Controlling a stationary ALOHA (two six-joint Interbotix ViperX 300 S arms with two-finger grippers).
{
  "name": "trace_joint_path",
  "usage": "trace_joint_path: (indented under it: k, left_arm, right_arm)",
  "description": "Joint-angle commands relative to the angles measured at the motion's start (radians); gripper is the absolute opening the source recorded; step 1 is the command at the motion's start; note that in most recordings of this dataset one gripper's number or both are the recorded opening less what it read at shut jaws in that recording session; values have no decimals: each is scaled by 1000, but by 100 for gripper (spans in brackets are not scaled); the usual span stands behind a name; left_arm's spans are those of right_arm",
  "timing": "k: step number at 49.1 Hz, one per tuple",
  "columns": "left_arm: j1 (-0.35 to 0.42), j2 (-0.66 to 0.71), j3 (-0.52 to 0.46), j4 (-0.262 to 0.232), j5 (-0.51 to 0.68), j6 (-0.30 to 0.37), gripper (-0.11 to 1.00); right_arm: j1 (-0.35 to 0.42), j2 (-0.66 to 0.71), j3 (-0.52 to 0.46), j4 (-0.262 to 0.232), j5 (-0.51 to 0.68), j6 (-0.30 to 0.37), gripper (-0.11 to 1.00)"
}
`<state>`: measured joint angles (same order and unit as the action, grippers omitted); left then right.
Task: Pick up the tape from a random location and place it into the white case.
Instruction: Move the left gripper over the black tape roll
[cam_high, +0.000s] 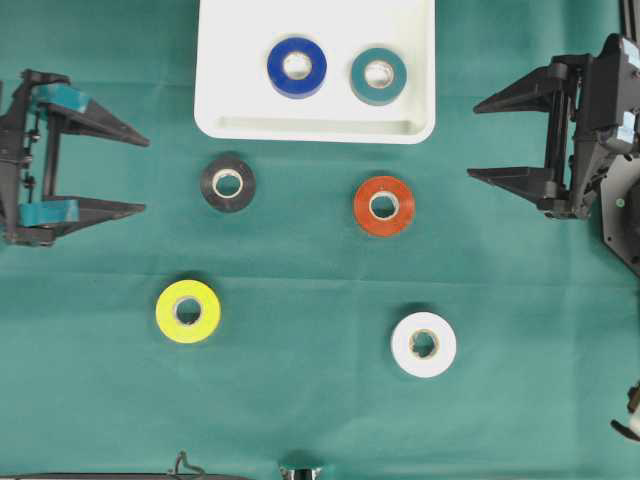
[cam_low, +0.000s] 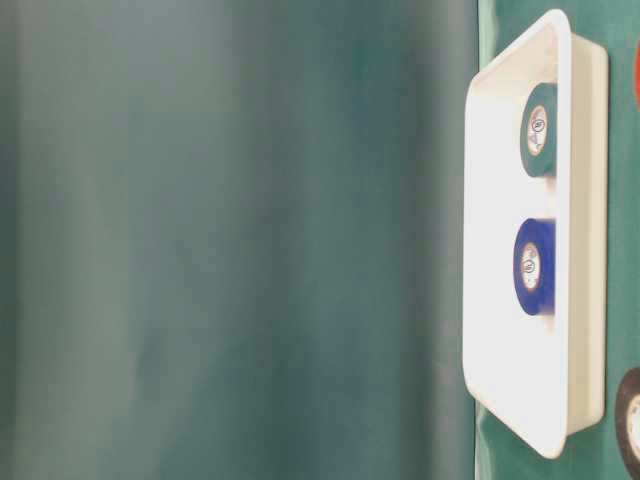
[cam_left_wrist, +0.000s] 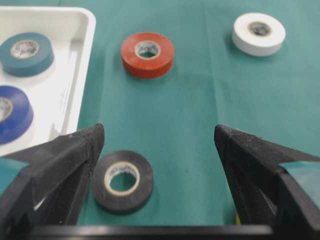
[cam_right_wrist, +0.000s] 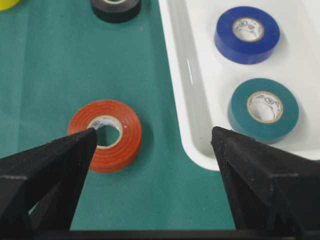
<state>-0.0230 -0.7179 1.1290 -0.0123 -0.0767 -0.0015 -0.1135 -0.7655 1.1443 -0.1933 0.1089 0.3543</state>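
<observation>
**Four rolls still on the cloth, both grippers wide apart**

The green cloth (cam_high: 320, 400) covered the whole work surface. At its far edge sat the white case (cam_high: 230, 60), already holding a blue tape roll (cam_high: 297, 67) and a teal tape roll (cam_high: 378, 75) lying flat side by side.

The left gripper (cam_high: 140, 175) stood at the left edge of the overhead view and the right gripper (cam_high: 478, 140) at the right edge, each with its jaws spread wide and nothing between them.

Four rolls lay flat on the cloth outside the case: the black tape roll (cam_high: 228, 182) just in front of the case's near left corner, the red tape roll (cam_high: 384, 205) toward the near right corner, the yellow tape roll (cam_high: 188, 311) and the white tape roll (cam_high: 423, 344) nearer the front. In the left wrist view the black roll lay just ahead of the left gripper, close to one finger rather than centred in the gap; in the right wrist view the red roll sat likewise beside one finger of the right gripper.

Each roll was probably light and stiff, with a smooth, slightly slippery outer wall. Pinching across the outer diameter, or one finger through the core, looked the surest hold.
</observation>
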Motion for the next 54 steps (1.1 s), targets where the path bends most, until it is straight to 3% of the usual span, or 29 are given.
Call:
trace_joint_path:
  k: [1,24,54]
  left_arm:
    - [-3,43,-46,0,-26,3,99]
    - [3,273,-199,0,-54,5,99]
    - [11,288,-213,0,-26,-5,99]
  right_arm:
    - [-2,2,-14,2,-9,0,90]
    - [-3,3,-14,2,-14,0,90]
    - [-2,5,-14,2,-14,2,90]
